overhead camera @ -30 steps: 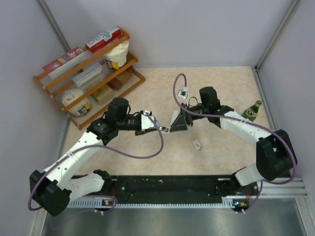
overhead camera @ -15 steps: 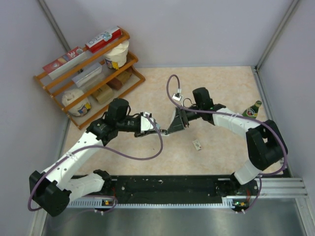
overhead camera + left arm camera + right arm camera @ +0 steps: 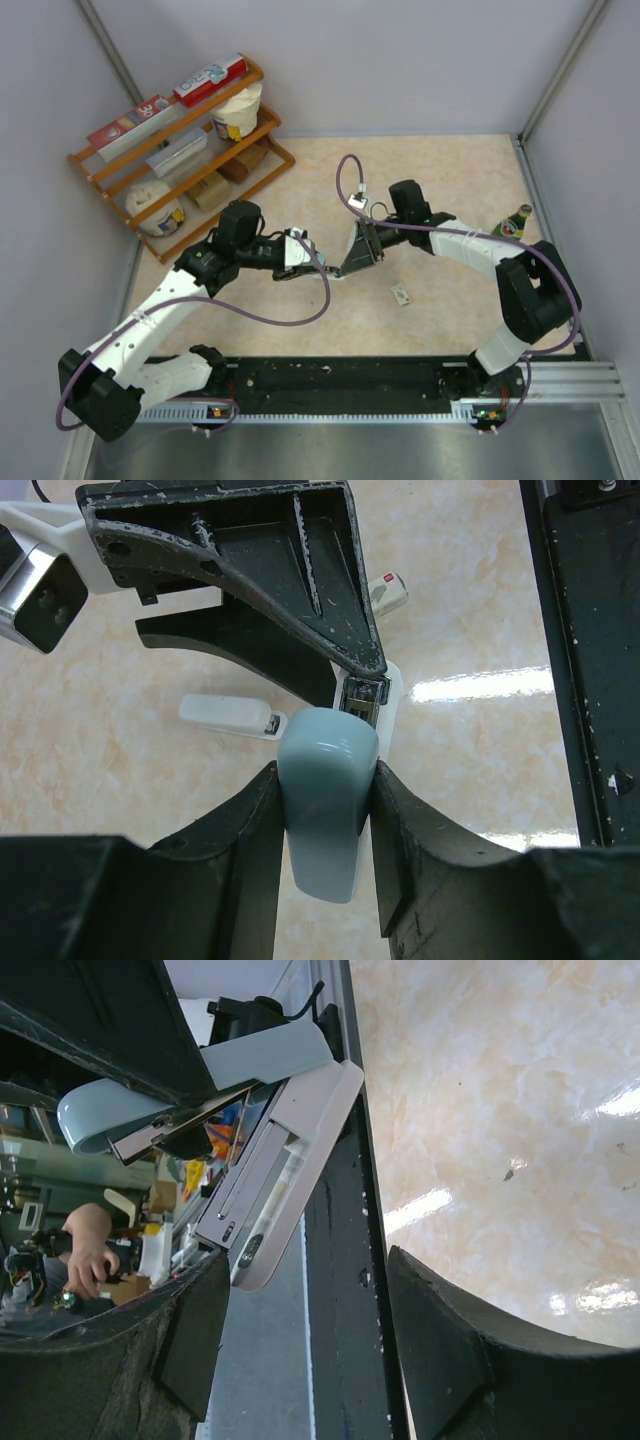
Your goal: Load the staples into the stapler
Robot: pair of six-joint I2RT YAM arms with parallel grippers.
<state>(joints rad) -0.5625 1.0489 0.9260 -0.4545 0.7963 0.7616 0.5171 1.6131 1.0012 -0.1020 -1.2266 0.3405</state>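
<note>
My left gripper (image 3: 325, 772) clamps the pale-blue stapler (image 3: 320, 830) over the middle of the table (image 3: 450, 170); the right gripper (image 3: 308, 1270) stands open beside it. The staples (image 3: 402, 294) lie loose toward the near edge — tiny, light, brittle, I judge — best pinched gently across their long sides.

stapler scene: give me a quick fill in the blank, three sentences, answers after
The pale blue stapler is clamped between the fingers of the ___ gripper.
The staples lie on the table, held by ___ gripper.
The bottle near the table's right edge is ___.
Missing words: left; neither; green.
</note>
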